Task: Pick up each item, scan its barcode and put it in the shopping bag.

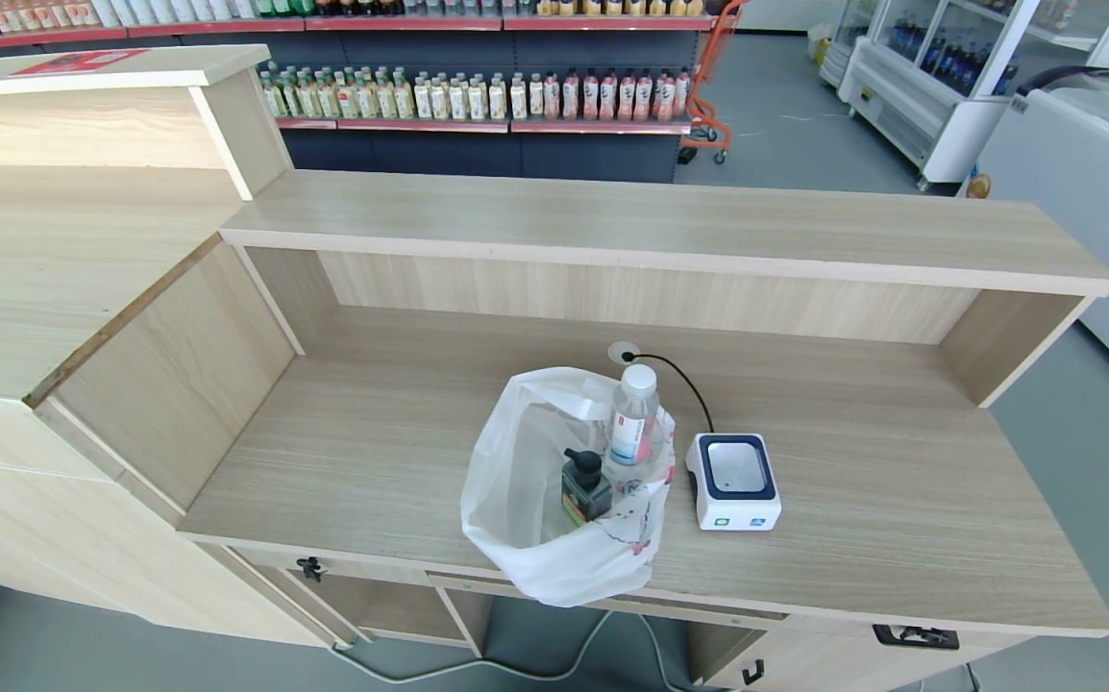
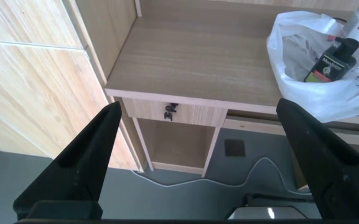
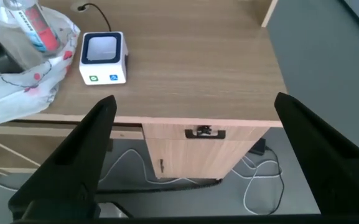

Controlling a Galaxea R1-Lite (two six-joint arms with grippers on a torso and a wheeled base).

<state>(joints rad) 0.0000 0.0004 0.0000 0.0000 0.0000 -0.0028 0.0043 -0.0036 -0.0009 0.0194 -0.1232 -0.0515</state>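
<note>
Shopping bag (image 1: 526, 519) sits at the near edge of the counter (image 1: 900, 500), mouth open, its belly bulging a bit over that edge. Starting from the claws though: the left gripper (image 2: 198, 106) hangs off the near side of the counter, left of the bag, fingers spread wide with nothing between them. The right gripper (image 3: 195, 98) is the same deal, wide apart and holding nothing, off the near edge to the right of the scanner (image 1: 732, 481).

Inside the bag there's a clear water bottle (image 1: 633, 423) standing upright with a white cap and a white, red and blue label. A dark pump bottle (image 1: 585, 485) sits just near-left of it, with a label showing green and red. Print on both is too small to read. The bag is white plastic with some red print near the rim.

The scanner is just right of the bag. It's a white box with a dark-framed window on top and a green and a blue square on its near face. Its black cable (image 1: 679, 375) runs to a hole farther back. The wood surface stretches wide either side of the pair. A raised ledge (image 1: 660, 221) walls the far side, a taller cabinet (image 1: 64, 240) the left. Drink shelves (image 1: 478, 96) line the far wall.
</note>
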